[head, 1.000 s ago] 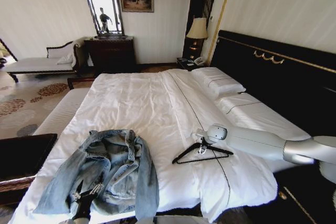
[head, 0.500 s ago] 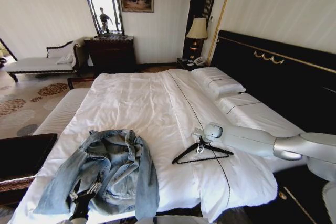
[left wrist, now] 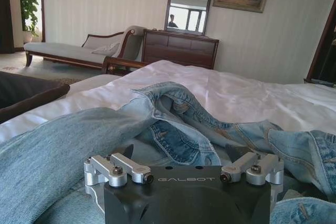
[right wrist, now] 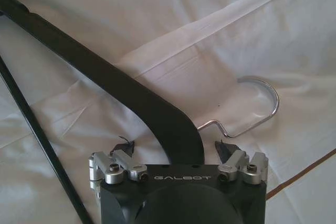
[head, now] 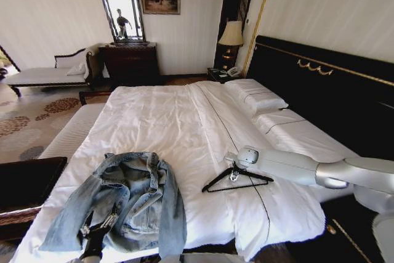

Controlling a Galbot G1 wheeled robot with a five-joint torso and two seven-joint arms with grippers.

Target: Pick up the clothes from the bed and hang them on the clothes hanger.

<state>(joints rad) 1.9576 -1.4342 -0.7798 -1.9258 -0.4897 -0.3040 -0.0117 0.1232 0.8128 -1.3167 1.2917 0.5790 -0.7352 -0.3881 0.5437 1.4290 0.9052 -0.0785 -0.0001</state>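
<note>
The clothes, a light-blue denim jacket [head: 132, 198], lie crumpled on the bed [head: 166, 115] near its foot, on my left side. My left gripper [head: 101, 218] is low over the jacket's near part, open, with denim [left wrist: 173, 124] bunched just beyond its fingers and nothing held. On my right the black clothes hanger [head: 246, 183] lies flat on the white duvet. My right gripper [head: 234, 173] is down at the hanger's top. In the right wrist view its open fingers [right wrist: 123, 148] straddle the hanger's neck [right wrist: 178, 135], beside the silver hook [right wrist: 262, 103].
Pillows [head: 255, 97] and a tall black headboard [head: 320, 84] line the bed's right side. A dark bench [head: 28, 183] stands at the left by the bed's foot. Farther back are a chaise longue [head: 49, 72], a dresser [head: 130, 63] and a lamp [head: 231, 34].
My right arm has shifted a little left and lower, bringing its gripper closer onto the hanger's top. My left gripper has drifted slightly toward the near edge. Jacket and hanger lie as before.
</note>
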